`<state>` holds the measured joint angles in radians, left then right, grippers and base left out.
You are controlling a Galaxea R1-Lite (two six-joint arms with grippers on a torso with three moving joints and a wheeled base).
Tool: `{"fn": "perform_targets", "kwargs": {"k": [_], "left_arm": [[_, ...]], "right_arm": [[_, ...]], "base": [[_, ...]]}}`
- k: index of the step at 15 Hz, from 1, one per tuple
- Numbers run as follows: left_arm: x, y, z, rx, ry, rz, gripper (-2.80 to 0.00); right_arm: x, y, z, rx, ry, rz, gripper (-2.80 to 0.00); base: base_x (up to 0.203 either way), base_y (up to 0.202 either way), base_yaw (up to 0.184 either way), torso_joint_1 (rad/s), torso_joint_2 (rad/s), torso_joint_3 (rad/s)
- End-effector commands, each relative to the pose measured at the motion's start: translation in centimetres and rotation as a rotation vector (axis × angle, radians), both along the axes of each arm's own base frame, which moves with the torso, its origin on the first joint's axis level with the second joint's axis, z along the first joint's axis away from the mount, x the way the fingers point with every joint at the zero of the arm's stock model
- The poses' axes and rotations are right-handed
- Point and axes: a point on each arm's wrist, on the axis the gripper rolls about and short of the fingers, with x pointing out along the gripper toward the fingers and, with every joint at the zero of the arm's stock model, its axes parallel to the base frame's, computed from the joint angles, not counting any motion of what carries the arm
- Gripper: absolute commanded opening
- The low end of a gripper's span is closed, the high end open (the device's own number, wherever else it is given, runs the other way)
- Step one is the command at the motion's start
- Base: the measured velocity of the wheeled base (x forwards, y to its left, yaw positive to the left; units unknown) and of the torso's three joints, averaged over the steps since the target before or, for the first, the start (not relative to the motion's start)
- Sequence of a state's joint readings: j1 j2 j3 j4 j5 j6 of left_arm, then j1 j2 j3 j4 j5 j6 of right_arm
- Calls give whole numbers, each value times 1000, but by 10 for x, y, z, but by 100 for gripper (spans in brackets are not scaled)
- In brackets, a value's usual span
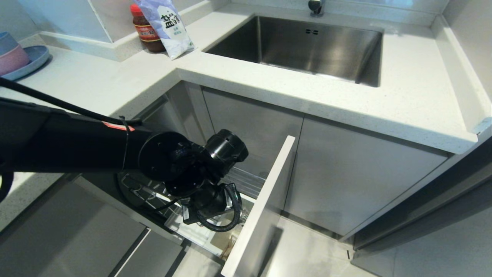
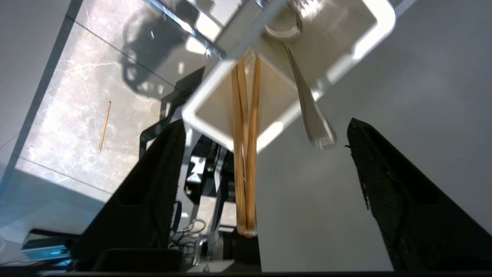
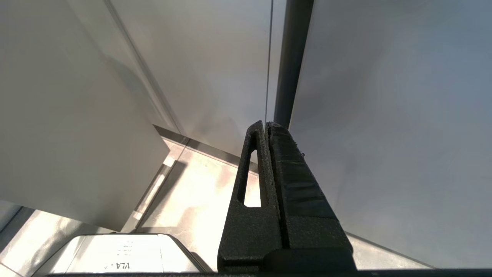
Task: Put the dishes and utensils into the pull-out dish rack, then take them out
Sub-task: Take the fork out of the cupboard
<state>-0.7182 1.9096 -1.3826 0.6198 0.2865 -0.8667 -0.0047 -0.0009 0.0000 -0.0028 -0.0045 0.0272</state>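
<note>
From the head view, the left arm is reaching down into the pull-out dish rack (image 1: 246,181), which is standing open below the counter (image 1: 403,96) at about seven o'clock from the sink (image 1: 307,42). The left gripper (image 1: 215,215) is hanging over the rack's front corner, just behind the pale panel front. Stacked bowls on a blue plate (image 1: 34,59) are sitting at the counter's far left; a jar and a bag are standing near the sink.

In the left wrist view, the left gripper's fingers (image 2: 153,184) are standing wide apart, holding nothing. Between them the chopsticks (image 2: 246,154) and the spoon (image 2: 307,107) are standing in the white cutlery holder (image 2: 380,23), the spoon at two o'clock from the chopsticks. A thin stick (image 2: 104,127) is lying on the marbled floor.

The right wrist view is showing the right gripper (image 3: 267,130) pressed together beside plain cabinet panels.

I judge the utensils loaded; I can see the plate and bowls on the counter, so the rest of the loading is uncertain.
</note>
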Motion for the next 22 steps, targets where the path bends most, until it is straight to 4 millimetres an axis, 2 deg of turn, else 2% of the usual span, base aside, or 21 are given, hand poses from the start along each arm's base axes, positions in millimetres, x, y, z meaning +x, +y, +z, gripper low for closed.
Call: {"fn": "perform_targets", "kwargs": {"k": [1,8,22], "left_arm": [[13,5,-11,17,16,39,0],[38,1,-35,-55,-70,74,0],[44,4,-36,-76,-113,97,0]], "right_arm": [[0,0,0,0,-1,0,-280],[0,0,0,0,-1,2,-280],[0,0,0,0,-1,0,-280]], "base": [[0,0,0,0,0,0],[0,0,0,0,0,0],[0,0,0,0,0,0]]}}
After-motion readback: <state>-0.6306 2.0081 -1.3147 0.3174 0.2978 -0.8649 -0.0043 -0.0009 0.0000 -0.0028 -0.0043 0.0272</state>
